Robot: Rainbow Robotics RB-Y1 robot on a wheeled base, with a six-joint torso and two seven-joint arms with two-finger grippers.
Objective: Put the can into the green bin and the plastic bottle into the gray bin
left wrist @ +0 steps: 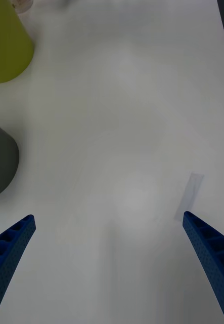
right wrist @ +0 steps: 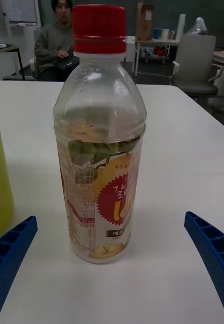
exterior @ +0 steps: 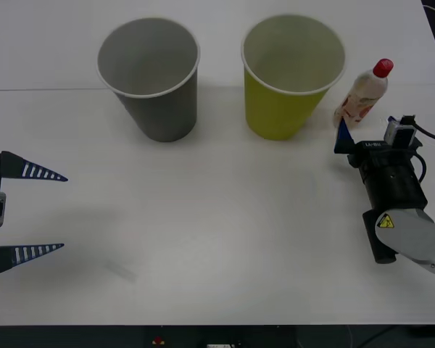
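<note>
- Bins side by side at the table's [exterior: 225, 239] far side: gray bin [exterior: 154, 87] on the left, green bin [exterior: 290, 83] on the right, both upright, nothing visible inside either.
- Plastic bottle [right wrist: 100, 147] upright just right of the green bin, red cap on, no liquid visible.
- Right gripper [right wrist: 112, 268] spread wide, fingers still short of the bottle, not touching.
- Left gripper [exterior: 29, 212] released, at the table's left edge, well apart from the bins.

We see plain white surface [exterior: 225, 239]; behind it gray office chair [right wrist: 195, 63], cardboard box [right wrist: 144, 20], whiteboard [right wrist: 20, 11].
</note>
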